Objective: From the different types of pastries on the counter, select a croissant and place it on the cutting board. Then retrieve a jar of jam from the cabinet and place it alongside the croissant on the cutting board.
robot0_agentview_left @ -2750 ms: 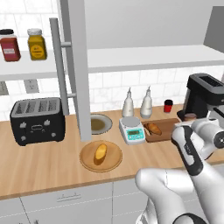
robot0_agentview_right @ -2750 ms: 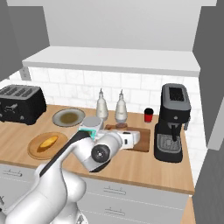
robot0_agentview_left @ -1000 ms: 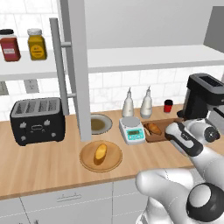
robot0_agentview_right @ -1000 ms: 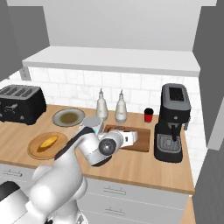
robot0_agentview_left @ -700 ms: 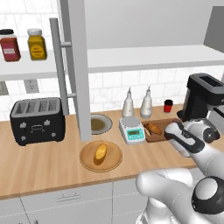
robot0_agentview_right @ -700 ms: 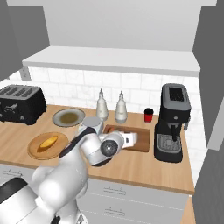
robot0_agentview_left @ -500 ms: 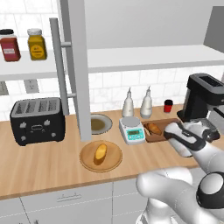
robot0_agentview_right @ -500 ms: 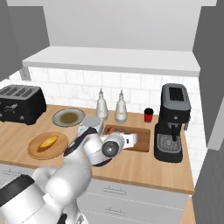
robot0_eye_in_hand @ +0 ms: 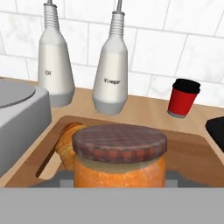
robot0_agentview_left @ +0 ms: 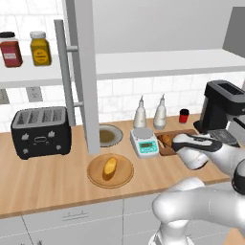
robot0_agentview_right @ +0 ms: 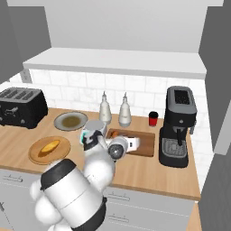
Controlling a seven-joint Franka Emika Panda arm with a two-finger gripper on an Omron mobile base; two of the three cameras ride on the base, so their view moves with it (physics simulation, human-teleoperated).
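The jar of jam (robot0_eye_in_hand: 119,159), orange with a dark checked lid, sits close up in the hand view with my gripper (robot0_agentview_left: 178,142) shut on it; the fingertips are hidden behind it. It hangs low over the near end of the dark cutting board (robot0_eye_in_hand: 188,151). The croissant (robot0_eye_in_hand: 66,141) lies on the board just behind and left of the jar. From the left base view the croissant (robot0_agentview_left: 166,140) is on the board (robot0_agentview_left: 165,150) beside my hand. The right base view has the gripper (robot0_agentview_right: 135,143) over the board (robot0_agentview_right: 145,150).
Oil bottle (robot0_eye_in_hand: 55,61), vinegar bottle (robot0_eye_in_hand: 111,65) and a red cup (robot0_eye_in_hand: 183,98) stand behind the board. A scale (robot0_agentview_left: 144,142) is left of it, a coffee machine (robot0_agentview_left: 222,105) right. The golden loaf (robot0_agentview_left: 110,166) lies on a round plate (robot0_agentview_left: 98,178). Red (robot0_agentview_left: 10,49) and yellow (robot0_agentview_left: 40,48) jars stand in the cabinet.
My hand has swung left and levelled out over the cutting board, carrying the jar toward the croissant. Nothing else on the counter has moved.
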